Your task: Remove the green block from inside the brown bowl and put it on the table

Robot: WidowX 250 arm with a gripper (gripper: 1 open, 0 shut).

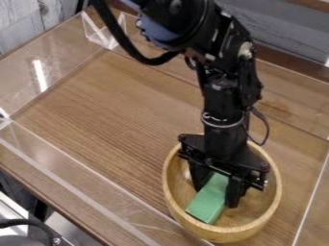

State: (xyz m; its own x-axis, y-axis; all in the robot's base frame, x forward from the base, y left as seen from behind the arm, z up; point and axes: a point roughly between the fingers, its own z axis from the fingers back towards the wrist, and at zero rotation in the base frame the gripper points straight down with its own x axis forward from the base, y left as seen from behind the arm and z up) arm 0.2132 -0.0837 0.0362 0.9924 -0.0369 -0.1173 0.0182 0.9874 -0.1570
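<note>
Brown wood-grain tabletop (115,106) fills most of the view, its grain running across, with low clear acrylic walls (58,53) bordering it. A black jointed robot arm (213,67) comes in from twelve o'clock and reaches steeply down toward the five o'clock part of the table. There sits the round, light tan wooden bowl (180,197) with its thick rim, resting on the tabletop close to the near acrylic wall. The black gripper (221,184) points almost straight down into the bowl, its two fingers drawn in tight against the upper end of the flat, bright green rectangular block (209,202), which it has hold of. The block hangs tilted, its upper end between the fingers toward one o'clock and its lower end toward seven o'clock, low inside the bowl; whether that lower end touches the bowl's floor cannot be told.
</note>
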